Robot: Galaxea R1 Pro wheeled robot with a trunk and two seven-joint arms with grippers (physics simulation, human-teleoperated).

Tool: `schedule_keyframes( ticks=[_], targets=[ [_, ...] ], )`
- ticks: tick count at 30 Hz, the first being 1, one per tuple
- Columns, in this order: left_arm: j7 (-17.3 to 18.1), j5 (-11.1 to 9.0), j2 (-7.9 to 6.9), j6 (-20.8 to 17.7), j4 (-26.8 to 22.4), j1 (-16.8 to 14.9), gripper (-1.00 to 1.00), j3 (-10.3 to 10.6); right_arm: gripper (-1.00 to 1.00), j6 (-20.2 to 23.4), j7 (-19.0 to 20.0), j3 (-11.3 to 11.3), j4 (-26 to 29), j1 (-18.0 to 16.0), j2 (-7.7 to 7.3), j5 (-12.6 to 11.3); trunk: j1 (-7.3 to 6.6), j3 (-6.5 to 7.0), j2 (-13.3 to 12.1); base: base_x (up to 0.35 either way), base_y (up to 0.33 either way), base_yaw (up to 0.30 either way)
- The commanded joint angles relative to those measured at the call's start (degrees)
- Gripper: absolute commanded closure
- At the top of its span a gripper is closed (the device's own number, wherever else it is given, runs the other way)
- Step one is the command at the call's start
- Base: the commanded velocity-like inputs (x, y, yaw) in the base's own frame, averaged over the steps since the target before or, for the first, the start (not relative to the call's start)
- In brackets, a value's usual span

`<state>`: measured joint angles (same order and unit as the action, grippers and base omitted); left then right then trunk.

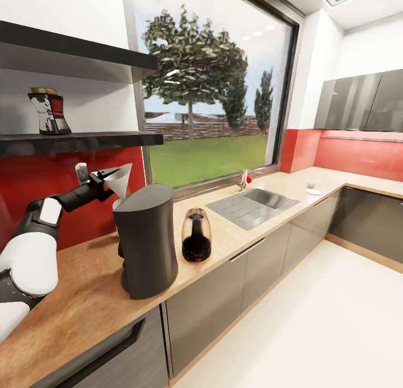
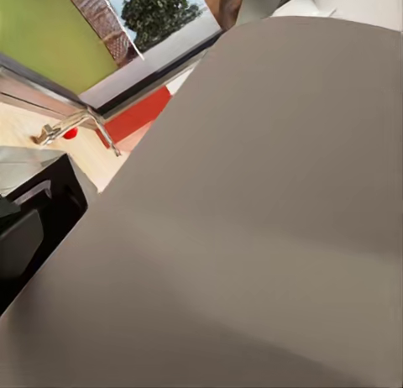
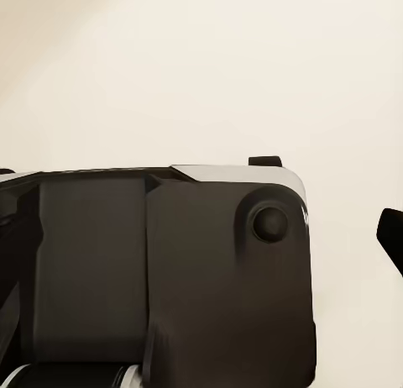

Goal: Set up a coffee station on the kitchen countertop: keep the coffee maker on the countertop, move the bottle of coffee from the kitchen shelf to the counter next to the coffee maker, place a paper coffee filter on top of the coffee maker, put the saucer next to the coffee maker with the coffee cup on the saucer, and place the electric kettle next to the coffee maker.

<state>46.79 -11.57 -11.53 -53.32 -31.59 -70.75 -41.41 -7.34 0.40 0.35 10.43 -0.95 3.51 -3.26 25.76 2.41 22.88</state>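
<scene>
The left gripper [image 1: 106, 181] is pinching the paper coffee filter [image 1: 120, 181] at its rim, holding it just behind and above the coffee maker [image 1: 146, 239] on the counter [image 1: 224, 231]. The white cone is looking light and crushable, so an edge hold is suiting it. The electric kettle [image 1: 196, 235] is sitting beside it, dark in its lower half. The right gripper's state I cannot tell

Dark robot housing [image 3: 168, 270], perhaps over pale floor [image 3: 201, 69]
</scene>
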Motion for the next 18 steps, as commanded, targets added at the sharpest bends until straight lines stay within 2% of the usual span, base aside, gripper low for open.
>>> schedule_keyframes(
  ticks=[1,5,18],
  targets=[
    [0.2,0.1,0.03,-0.2,0.1,0.3,1.0,-0.2,-1.0,-0.2,0.0,0.0,-0.1,0.0,0.0,-0.3,0.02,-0.02,0.0,0.0,0.0,0.0],
    [0.2,-0.3,0.09,-0.2,0.1,2.0,1.0,-0.3,-1.0,-0.2,0.0,0.1,-0.1,0.0,0.0,-0.3,0.02,-0.02,0.0,0.0,0.0,0.0],
    [0.3,-0.3,0.09,-0.1,-0.7,2.2,1.0,-0.3,-1.0,-0.2,0.0,0.1,-0.1,0.0,0.0,-0.3,0.02,-0.02,0.0,0.0,0.0,0.0]
  ],
)
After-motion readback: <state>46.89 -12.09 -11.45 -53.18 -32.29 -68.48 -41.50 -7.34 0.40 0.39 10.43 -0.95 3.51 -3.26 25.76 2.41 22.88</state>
